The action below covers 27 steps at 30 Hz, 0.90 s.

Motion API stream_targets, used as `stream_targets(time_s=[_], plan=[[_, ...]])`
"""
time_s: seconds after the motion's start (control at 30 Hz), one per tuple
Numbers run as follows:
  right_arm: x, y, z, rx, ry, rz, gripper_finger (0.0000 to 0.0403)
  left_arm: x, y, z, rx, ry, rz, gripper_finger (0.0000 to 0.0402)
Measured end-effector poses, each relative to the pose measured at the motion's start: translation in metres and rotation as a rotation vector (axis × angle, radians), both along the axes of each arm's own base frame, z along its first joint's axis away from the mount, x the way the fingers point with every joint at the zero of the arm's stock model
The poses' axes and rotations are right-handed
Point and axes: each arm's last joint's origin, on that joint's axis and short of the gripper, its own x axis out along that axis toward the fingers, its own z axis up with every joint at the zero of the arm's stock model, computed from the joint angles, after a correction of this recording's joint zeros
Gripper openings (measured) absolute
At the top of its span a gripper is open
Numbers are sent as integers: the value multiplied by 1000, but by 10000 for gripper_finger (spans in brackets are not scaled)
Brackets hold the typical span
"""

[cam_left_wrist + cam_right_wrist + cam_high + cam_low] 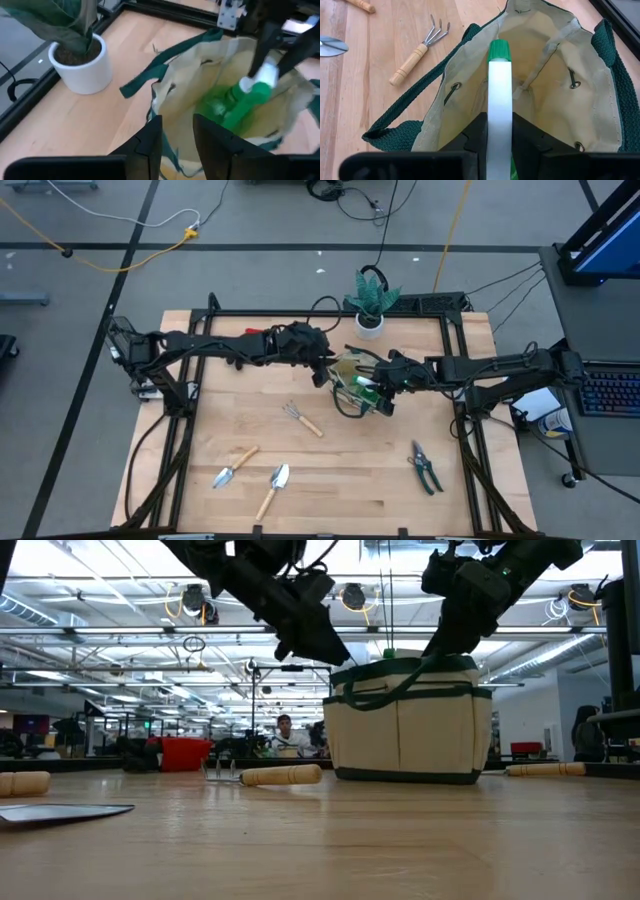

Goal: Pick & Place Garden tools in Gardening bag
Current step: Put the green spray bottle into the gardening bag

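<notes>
The wooden surface (330, 470) carries the tan gardening bag (408, 720) near its middle, just beside a plant in a white pot (82, 62). The right tool (378, 395) is above the open bag, clamped on a green and white spray bottle (499, 100) that points down into the bag. The left tool (175, 142) is at the bag's rim with its fingers apart, holding nothing. On the surface lie a hand rake (302, 418), two trowels (234, 466) (272, 488) and the pruning shears (424, 466), all apart from the bag.
</notes>
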Motion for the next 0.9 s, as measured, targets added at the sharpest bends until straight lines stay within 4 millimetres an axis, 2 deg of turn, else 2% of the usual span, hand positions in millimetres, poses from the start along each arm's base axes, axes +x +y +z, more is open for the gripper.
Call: stream_targets(time_s=[0.1, 0.33, 0.9], plan=[[0, 0, 0, 0, 0, 0, 59, 5, 1, -11, 2, 23, -5, 115], [0, 0, 0, -1, -2, -1, 60, 7, 6, -23, 3, 62, 22, 115], [0, 0, 0, 9, 3, -6, 65, 6, 11, -21, 61, 64, 33, 115]])
